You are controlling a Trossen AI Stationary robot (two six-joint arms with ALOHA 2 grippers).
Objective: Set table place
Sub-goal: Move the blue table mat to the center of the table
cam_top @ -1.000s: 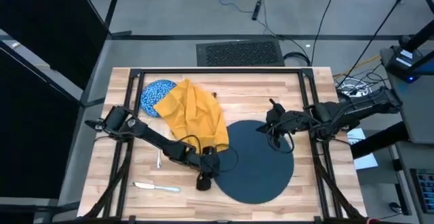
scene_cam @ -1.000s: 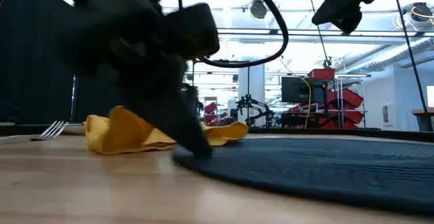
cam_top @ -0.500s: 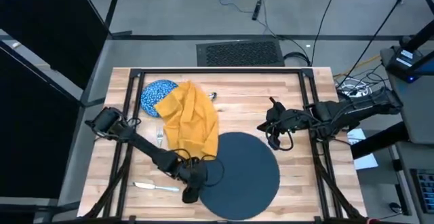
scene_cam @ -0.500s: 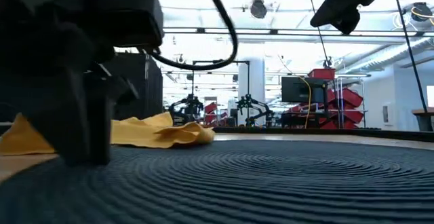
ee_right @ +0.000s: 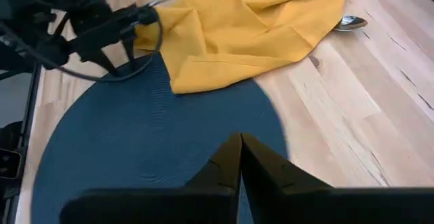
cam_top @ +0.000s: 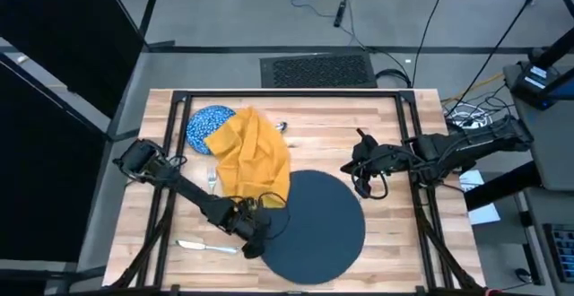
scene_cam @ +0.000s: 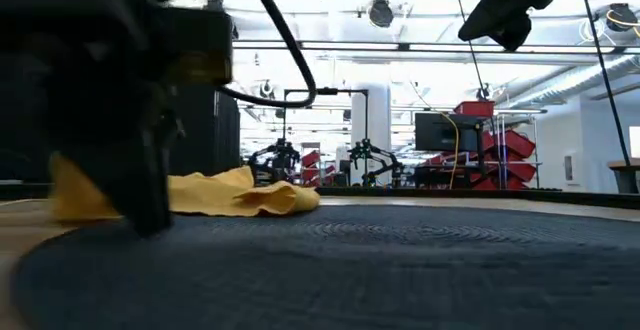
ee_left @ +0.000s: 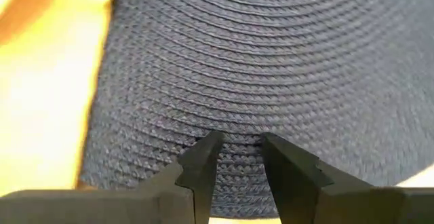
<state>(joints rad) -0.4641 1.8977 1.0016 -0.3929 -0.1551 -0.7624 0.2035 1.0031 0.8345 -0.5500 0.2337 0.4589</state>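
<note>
The round dark blue woven placemat [cam_top: 314, 224] lies flat on the light plank surface [cam_top: 395, 242], toward the front edge and a little right of centre. Its concentric weave shows plainly in my left wrist view. My left hand [cam_top: 252, 240] sits at the mat's left rim, low against the surface; its fingers [ee_left: 203, 163] stand a narrow gap apart with the mat beneath both fingertips, not pinching the rim. In the low view this hand fills the left side as a dark bulk standing on the mat's edge.

The mustard-yellow napkin [cam_top: 254, 155] lies crumpled just behind the mat, its lower corner overlapping the mat's rear-left rim. Its upper-left part covers the side of the blue speckled bowl [cam_top: 205, 126], which sits at the rear left of the surface. A spoon [ee_right: 351, 23] lies just beside the napkin's far right edge, its bowl showing. A fork [cam_top: 212, 182] lies beside the napkin's left edge, partly under my left arm. A knife [cam_top: 204, 246] lies flat near the front left, apart from the mat.

My right hand [cam_top: 360, 172] hovers above the surface just beyond the mat's right rear rim, not touching it; its fingers [ee_right: 234, 157] are closed together and hold nothing.
</note>
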